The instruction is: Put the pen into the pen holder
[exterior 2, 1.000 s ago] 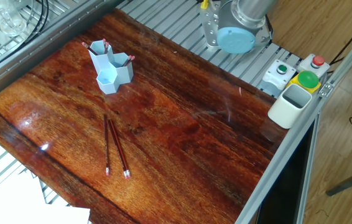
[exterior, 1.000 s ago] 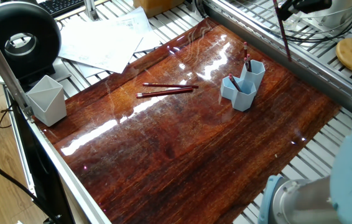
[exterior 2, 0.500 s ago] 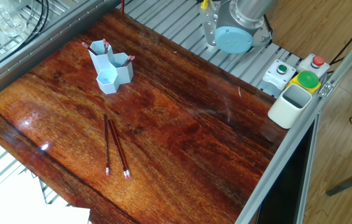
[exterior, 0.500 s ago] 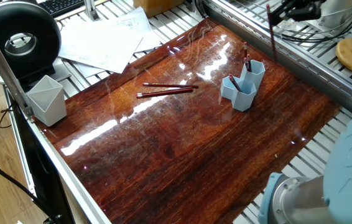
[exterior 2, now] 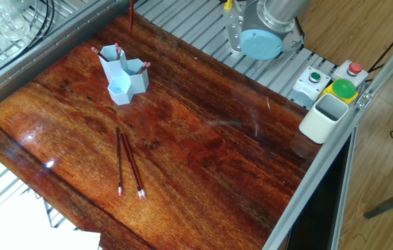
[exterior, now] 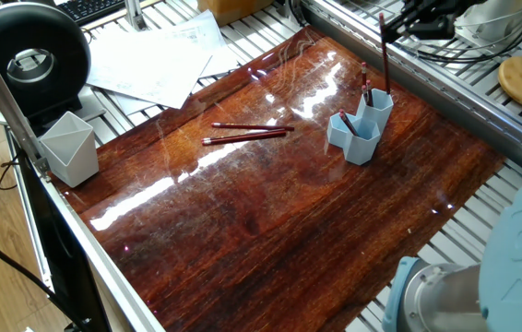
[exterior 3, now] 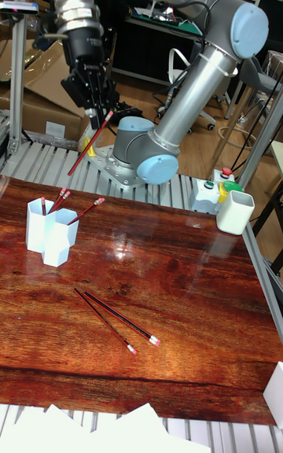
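Observation:
The light blue pen holder point(exterior: 362, 124) point(exterior 2: 123, 76) point(exterior 3: 49, 233) stands on the wooden table with several red pens sticking out of it. My gripper point(exterior: 401, 22) point(exterior 3: 97, 109) is shut on another red pen point(exterior: 384, 57) point(exterior 3: 90, 145), which hangs tilted in the air above and just behind the holder without touching it. In the other fixed view only that pen's lower end point(exterior 2: 132, 15) shows at the top edge, and the gripper is out of frame. Two more pens point(exterior: 247, 132) point(exterior 2: 128, 167) point(exterior 3: 115, 318) lie side by side on the table.
A pale grey-white angular cup point(exterior: 69, 148) point(exterior 2: 325, 115) point(exterior 3: 234, 211) stands at the table's corner beside a button box point(exterior 2: 337, 82). The arm's base point(exterior 2: 260, 36) sits on the slatted metal surround. Papers point(exterior: 155, 57) lie past the table's edge.
My gripper has carried the held pen sideways toward the pen holder. The pen's lower end has come into the other fixed view's top edge. The pens on the table have not moved.

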Available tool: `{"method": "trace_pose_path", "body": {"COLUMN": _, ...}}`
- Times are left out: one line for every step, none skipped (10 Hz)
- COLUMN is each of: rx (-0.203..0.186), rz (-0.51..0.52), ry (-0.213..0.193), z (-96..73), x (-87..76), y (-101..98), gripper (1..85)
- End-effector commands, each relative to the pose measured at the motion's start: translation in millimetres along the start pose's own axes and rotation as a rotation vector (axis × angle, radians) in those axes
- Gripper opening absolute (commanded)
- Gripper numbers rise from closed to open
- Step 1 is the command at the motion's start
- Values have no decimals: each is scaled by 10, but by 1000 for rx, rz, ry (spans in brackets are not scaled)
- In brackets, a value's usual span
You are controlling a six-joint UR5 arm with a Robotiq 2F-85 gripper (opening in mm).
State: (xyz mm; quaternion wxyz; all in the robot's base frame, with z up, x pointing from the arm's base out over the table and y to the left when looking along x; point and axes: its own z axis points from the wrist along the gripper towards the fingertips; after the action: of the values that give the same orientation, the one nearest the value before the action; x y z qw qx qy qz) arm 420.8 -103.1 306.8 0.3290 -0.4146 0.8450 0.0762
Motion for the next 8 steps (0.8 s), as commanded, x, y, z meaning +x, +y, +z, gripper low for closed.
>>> {"method": "trace_pose_path", "body": {"rx": 1, "rz": -2, "ry": -14, "z": 74, "x": -16, "y": -7, "gripper": 10}}
{"method": "trace_pose_path", "body": {"rx": -15, "rz": 21, "ry": -10, "z": 74, "x": -9, "y": 34, "gripper": 10}}
{"method": "trace_pose_path", "body": {"rx": -35, "rz": 62, "ry": -5, "z": 73, "x": 4, "y": 86, "gripper": 10}}
{"method": "trace_pose_path", "body": {"rx": -26, "rz": 72, "ry": 35, "z": 72, "x": 107, "y": 67, "gripper": 10}}
{"method": "trace_pose_path", "body": {"rx": -32, "rz": 88, "ry": 64, "z": 67, "x": 181, "y": 87, "gripper": 10}}
{"method": "trace_pose_path", "body": {"rx": -38, "rz": 105, "ry": 72, "z": 66, "x": 199, "y": 104, "gripper": 10}}
{"method": "trace_pose_path", "body": {"rx": -41, "rz": 127, "ry": 66, "z": 66, "x": 184, "y": 113, "gripper": 10}}
{"method": "trace_pose_path", "body": {"rx": -25, "rz": 165, "ry": 48, "z": 70, "x": 136, "y": 71, "gripper": 10}}
